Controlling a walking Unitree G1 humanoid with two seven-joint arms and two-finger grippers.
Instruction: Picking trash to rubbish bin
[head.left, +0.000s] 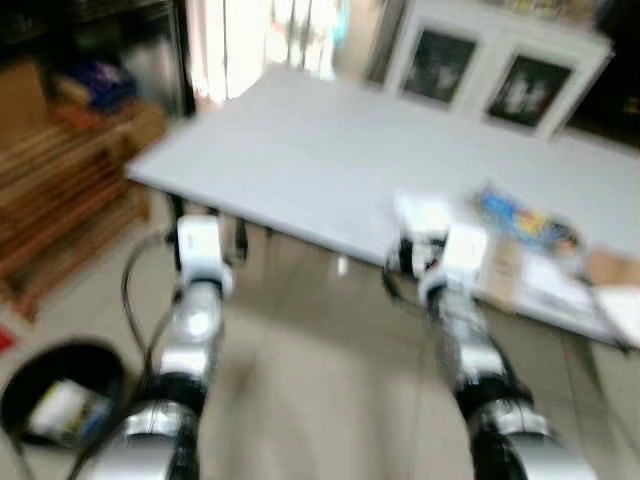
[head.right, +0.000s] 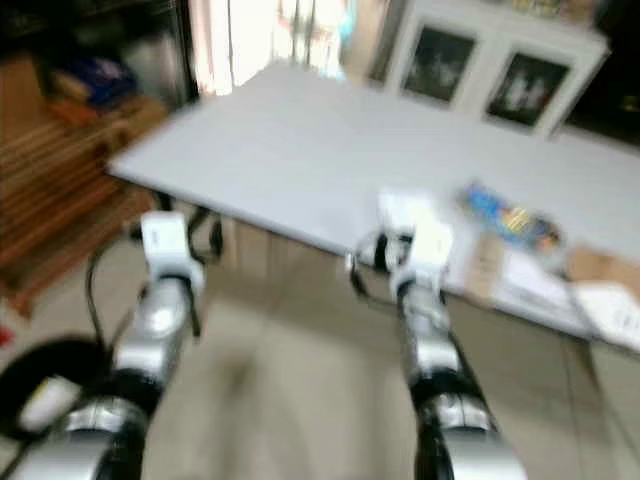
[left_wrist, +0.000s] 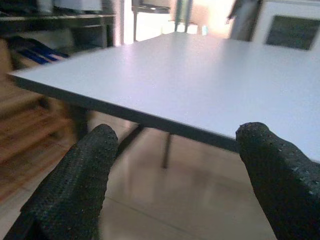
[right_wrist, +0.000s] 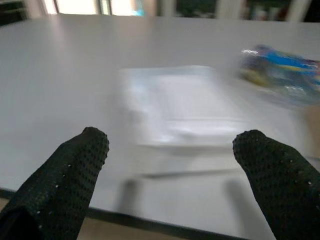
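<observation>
Clear plastic, that's what the right gripper (right_wrist: 167, 165) is lined up on: a flat see-through container (right_wrist: 175, 107) lying near the front edge of the grey table (head.left: 300, 150), and it's blurred in every view, so take the details loosely. It looks light and thin-walled, probably springy under pressure and a bit slick, so my call is a gentle pinch across its near rim or its narrower span, not a hard squeeze that would buckle it. Just beyond it on the right sits a colourful wrapper (right_wrist: 280, 67) (crinkly and near weightless, by the look of it), with cardboard pieces (head.left: 505, 270) and papers (head.left: 550, 285) alongside.

Right arm now: stretched forward at table height, wrist level, fingers spread wide and holding nothing, the container sitting between and just ahead of the two black fingertips (right_wrist: 260, 150).

Left gripper (left_wrist: 175, 165) is spread wide and empty too, pointing at the table's bare left corner, with its arm held out low in front of the edge.

Down on the floor at the robot's left, the black rubbish bin (head.left: 95, 355) waits, some scraps already inside.
</observation>
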